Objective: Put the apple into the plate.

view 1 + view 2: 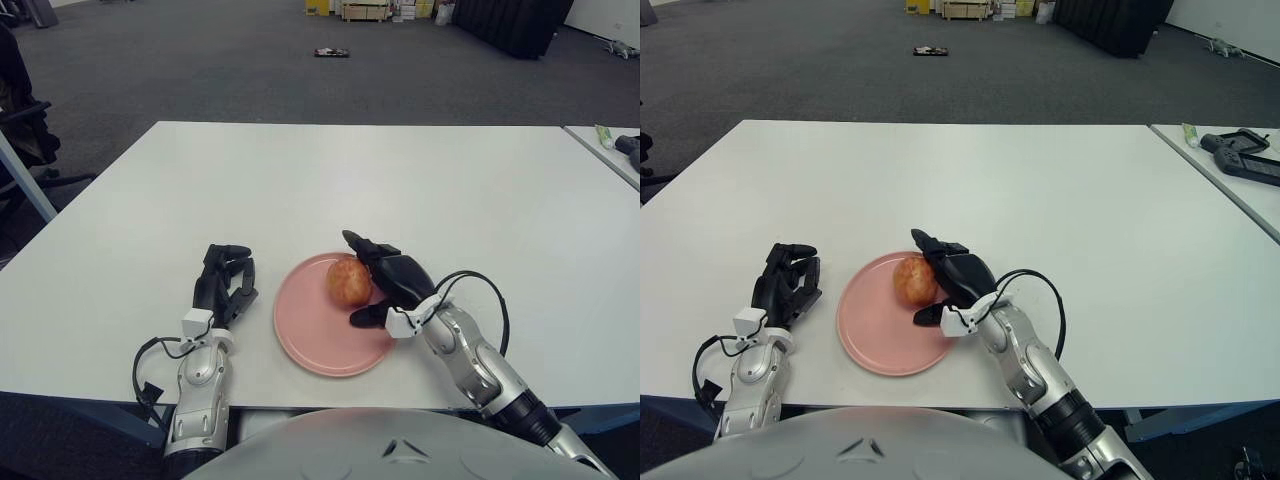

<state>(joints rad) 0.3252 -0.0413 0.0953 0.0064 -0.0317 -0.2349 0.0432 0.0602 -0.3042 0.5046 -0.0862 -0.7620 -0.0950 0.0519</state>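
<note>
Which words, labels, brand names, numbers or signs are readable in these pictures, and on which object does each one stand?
No text is readable in either view.
The apple, the pink plate and the white table show no writing.
The right hand at the apple and the left hand, left of the plate, show no legible marking.
The boxes on the far floor are too small to read.
</note>
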